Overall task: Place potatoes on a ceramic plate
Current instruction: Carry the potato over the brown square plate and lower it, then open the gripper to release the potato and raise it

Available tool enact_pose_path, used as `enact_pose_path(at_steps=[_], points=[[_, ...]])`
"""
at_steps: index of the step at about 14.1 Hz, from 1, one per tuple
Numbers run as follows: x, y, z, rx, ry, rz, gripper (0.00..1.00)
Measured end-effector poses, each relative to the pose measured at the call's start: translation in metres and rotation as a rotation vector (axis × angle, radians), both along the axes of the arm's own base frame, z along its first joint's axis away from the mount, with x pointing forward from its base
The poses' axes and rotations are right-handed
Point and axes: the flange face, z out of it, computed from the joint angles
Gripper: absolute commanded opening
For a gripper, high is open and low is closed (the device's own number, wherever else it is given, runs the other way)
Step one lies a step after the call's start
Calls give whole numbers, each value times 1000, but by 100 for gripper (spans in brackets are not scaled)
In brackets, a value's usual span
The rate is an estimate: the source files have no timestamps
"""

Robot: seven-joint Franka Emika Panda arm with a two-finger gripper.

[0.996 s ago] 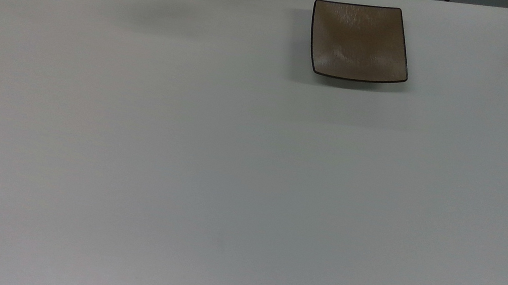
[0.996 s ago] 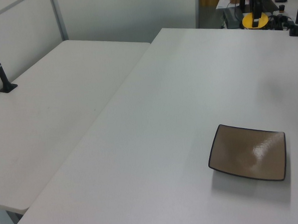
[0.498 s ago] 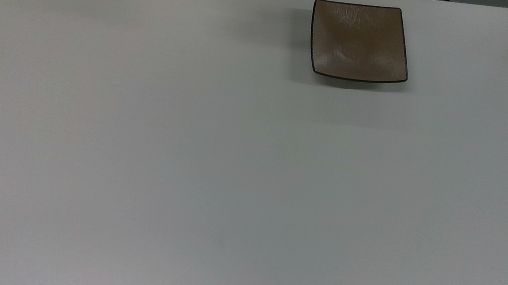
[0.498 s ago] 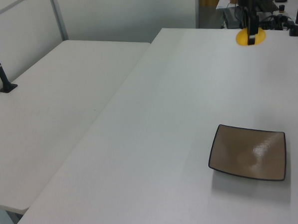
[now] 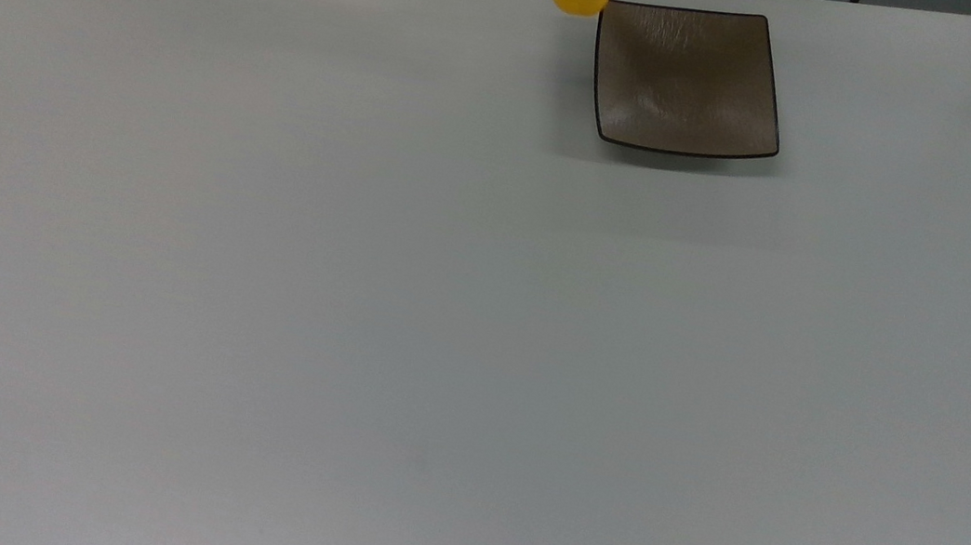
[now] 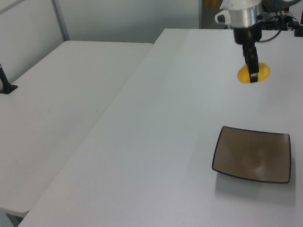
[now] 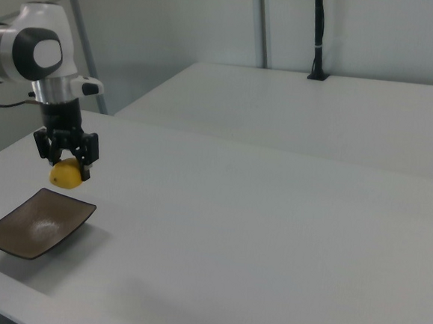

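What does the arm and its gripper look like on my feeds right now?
The arm is glossy white with rounded links and a dark grey, round joint cap on its side. A silver-grey band rings the wrist in the left view. Below it sits the gripper, a compact black unit with two short black jaws. Thin dark cables trail behind the arm in the left view.
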Motion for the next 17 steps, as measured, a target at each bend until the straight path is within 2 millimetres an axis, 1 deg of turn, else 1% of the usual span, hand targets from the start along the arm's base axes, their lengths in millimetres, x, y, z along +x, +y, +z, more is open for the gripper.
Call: enact_pose_path(at_steps=[1, 2, 4, 9, 11, 12, 13, 15, 16, 17], points=[[1, 12, -10, -4, 2, -18, 21], [3, 30, -26, -8, 2, -47, 21], [6, 50, -47, -11, -3, -85, 21], [12, 85, -99, -14, -13, -177, 24], [9, 98, -115, -19, -14, -196, 24], [5, 105, -121, -23, -11, -201, 27], [0, 113, -126, -27, -8, -197, 36], [-11, 128, -135, -34, 2, -186, 61], [-15, 132, -139, -39, 8, -181, 73], [-15, 132, -140, -39, 9, -180, 87]])
